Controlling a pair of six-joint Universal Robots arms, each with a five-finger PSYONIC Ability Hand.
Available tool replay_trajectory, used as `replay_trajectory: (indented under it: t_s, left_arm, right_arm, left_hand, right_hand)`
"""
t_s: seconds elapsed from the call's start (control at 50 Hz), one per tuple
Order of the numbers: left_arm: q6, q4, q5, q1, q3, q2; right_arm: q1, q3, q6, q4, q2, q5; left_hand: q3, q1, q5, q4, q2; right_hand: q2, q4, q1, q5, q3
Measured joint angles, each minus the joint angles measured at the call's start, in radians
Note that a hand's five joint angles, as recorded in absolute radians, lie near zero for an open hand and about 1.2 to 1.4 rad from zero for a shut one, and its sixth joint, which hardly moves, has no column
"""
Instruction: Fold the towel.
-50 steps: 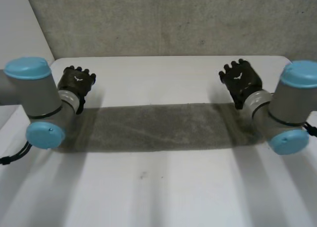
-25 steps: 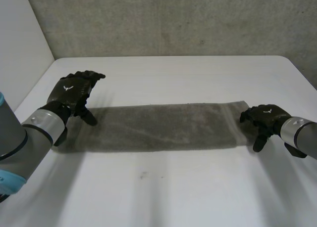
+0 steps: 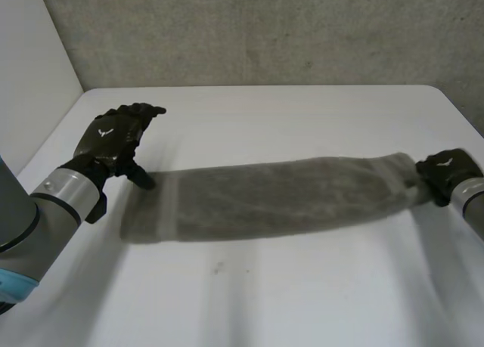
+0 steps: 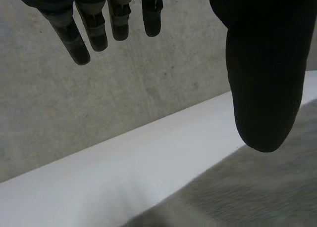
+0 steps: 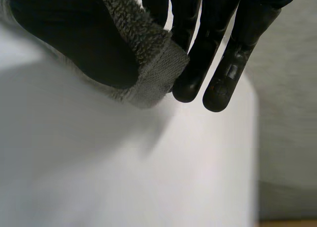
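Here's the towel (image 3: pixel 272 199), stretched long across the white table (image 3: pixel 249 294), running from nine o'clock to three o'clock. At the three o'clock end the right hand (image 3: pixel 446 171) is clamped on it. Its wrist view shows the thumb pressing the towel's short edge against the fingers (image 5: pixel 225 73), a firm pinch on the cloth. That end looks bunched and a touch raised off the table. The grip makes sense: I'd judge this is the end to be carried over for the fold.

Over at nine o'clock, the left hand (image 3: pixel 113 139) sits just off the towel's far corner, at about ten o'clock of it. Its fingers are straight, spread and holding nothing. Its wrist view shows the thumb poised over the cloth; whether it touches, I can't tell. My read is that it's just waiting there while the right hand works alone; the towel is already sliding to the right.
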Motion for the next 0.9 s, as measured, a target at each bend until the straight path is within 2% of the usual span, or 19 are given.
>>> replay_trajectory:
  t_s: [0.02,0.06,0.2,0.3,0.44,0.46,0.48,0.5,0.54,0.62,0.74,0.9]
  left_arm:
    - [0.000,0.000,-0.001,0.001,-0.002,0.009]
    - [0.000,0.000,-0.002,0.002,-0.004,0.017]
    - [0.000,0.000,-0.003,0.003,-0.012,0.040]
    - [0.000,0.000,-0.004,0.004,-0.016,0.049]
    - [0.000,0.000,-0.005,0.008,-0.018,0.055]
    - [0.000,0.001,-0.005,0.010,-0.018,0.055]
    - [0.000,0.001,-0.005,0.010,-0.018,0.055]
    - [0.000,0.000,-0.005,0.011,-0.018,0.055]
    - [0.000,0.000,-0.005,0.012,-0.018,0.055]
    - [-0.001,0.000,-0.005,0.015,-0.019,0.055]
    - [-0.001,0.000,-0.005,0.018,-0.019,0.055]
    - [0.000,0.000,-0.005,0.018,-0.019,0.053]
  right_arm:
    - [-0.011,0.005,-0.071,-0.032,-0.020,0.049]
    - [-0.023,0.008,-0.154,-0.057,-0.036,0.091]
    - [-0.047,-0.012,-0.385,-0.099,-0.062,0.175]
    - [0.001,-0.046,-0.395,-0.108,-0.075,0.187]
    - [0.164,-0.099,-0.303,-0.111,-0.094,0.177]
    - [0.247,-0.120,-0.264,-0.117,-0.092,0.164]
    - [0.247,-0.120,-0.264,-0.117,-0.092,0.164]
    - [0.335,-0.141,-0.231,-0.128,-0.079,0.136]
    - [0.365,-0.148,-0.221,-0.133,-0.073,0.125]
    - [0.571,-0.196,-0.174,-0.171,-0.002,0.009]
    - [0.735,-0.258,-0.157,-0.186,0.111,-0.096]
    - [0.862,-0.332,-0.116,-0.160,0.275,-0.142]
  left_hand:
    - [0.000,0.000,0.000,0.000,0.000]
    - [0.000,0.000,0.000,0.000,0.000]
    - [0.000,0.000,0.000,0.000,0.000]
    - [0.000,0.000,0.000,0.000,0.000]
    - [0.000,0.000,0.000,0.000,0.000]
    - [0.000,0.000,0.000,0.000,0.000]
    - [0.000,0.000,0.000,0.000,0.000]
    - [0.000,0.000,0.000,0.000,0.000]
    - [0.000,0.000,0.000,0.000,0.000]
    - [0.000,0.000,0.000,0.000,0.000]
    - [0.000,0.000,0.000,0.000,0.000]
    - [0.000,0.000,0.000,0.000,0.000]
  right_hand:
    - [0.007,0.000,0.092,0.001,0.001]
    - [0.008,0.000,0.139,0.003,0.002]
    - [0.008,0.000,0.163,0.004,0.002]
    - [0.008,0.001,0.169,0.004,0.002]
    - [0.008,0.001,0.206,0.005,0.008]
    - [0.008,0.001,0.207,0.005,0.008]
    - [0.008,0.001,0.207,0.005,0.008]
    - [0.008,0.001,0.214,0.005,0.008]
    - [0.008,0.001,0.214,0.005,0.008]
    - [0.008,0.001,0.217,0.005,0.008]
    - [0.008,0.001,0.217,0.005,0.008]
    - [0.008,0.001,0.218,0.005,0.008]
